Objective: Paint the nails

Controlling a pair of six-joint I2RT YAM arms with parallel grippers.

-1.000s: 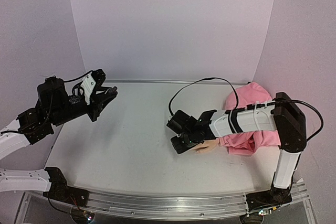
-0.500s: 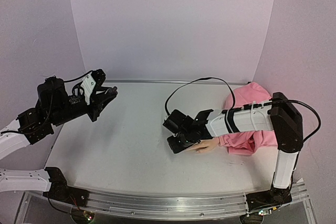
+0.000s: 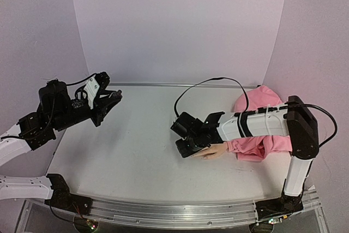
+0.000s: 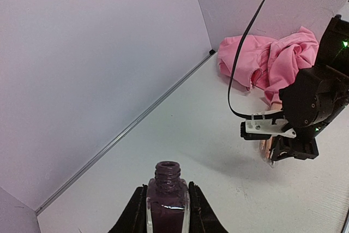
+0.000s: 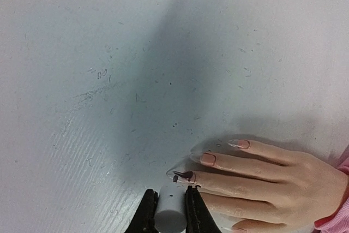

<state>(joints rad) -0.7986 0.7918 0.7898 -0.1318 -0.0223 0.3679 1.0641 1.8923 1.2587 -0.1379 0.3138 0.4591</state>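
The nails (image 5: 207,159) are pale, one seemingly streaked dark, seen only from the right wrist. The right gripper (image 5: 168,196) clamps a white cap (image 5: 168,211); the left gripper (image 4: 167,211) clamps an uncapped bottle (image 4: 167,192).

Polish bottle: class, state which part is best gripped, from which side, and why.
Take the polish bottle by its flat-sided glass body, below the threaded neck, coming in level from the sides. The flat faces seat the pads, and the neck is uncapped, so it should stay neck-up. The left gripper holds it this way.

Bright, even, pinkish light; soft shadows on the table (image 5: 82,53); sharp focus throughout.
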